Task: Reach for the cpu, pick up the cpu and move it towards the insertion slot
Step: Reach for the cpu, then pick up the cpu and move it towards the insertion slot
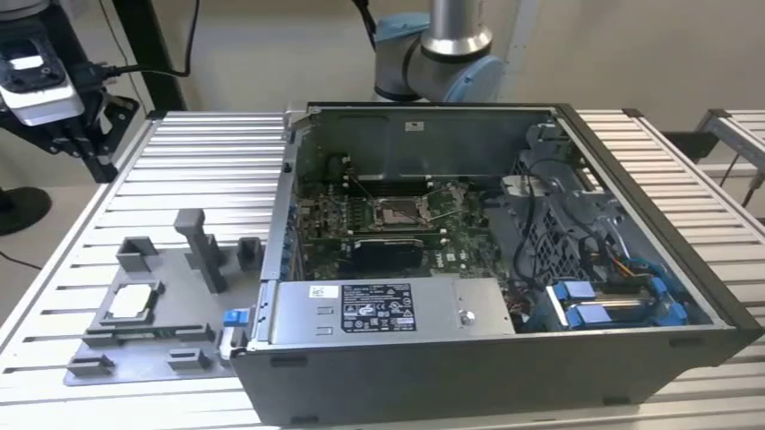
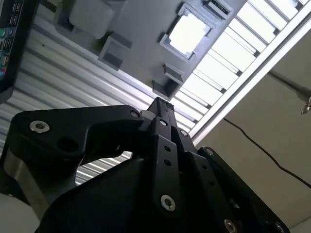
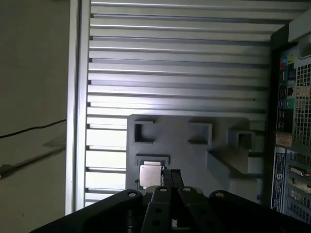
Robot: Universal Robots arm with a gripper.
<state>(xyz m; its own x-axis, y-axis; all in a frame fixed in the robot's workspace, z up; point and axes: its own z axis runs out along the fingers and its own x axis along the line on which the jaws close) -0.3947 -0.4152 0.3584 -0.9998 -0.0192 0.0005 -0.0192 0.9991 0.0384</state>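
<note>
The cpu (image 1: pixel 129 303) is a small square chip with a silvery-white top. It lies in a pocket of the grey fixture plate (image 1: pixel 179 336) on the slatted table, at the exterior view's left of the computer case. Both wrist views show the cpu (image 2: pixel 187 33) (image 3: pixel 149 175) from well above. My gripper (image 2: pixel 163 104) (image 3: pixel 170 175) hangs high over the plate, its black fingers pressed together and holding nothing. The insertion slot (image 1: pixel 400 212) sits on the green board inside the open case, with a shiny metal frame.
The open computer case (image 1: pixel 502 358) fills the table's middle and the exterior view's right side. Grey fixture blocks (image 1: pixel 197 246) stand up from the plate near the cpu. The arm's base (image 1: pixel 442 54) rises behind the case. A black stand (image 1: pixel 72 98) is at the upper left.
</note>
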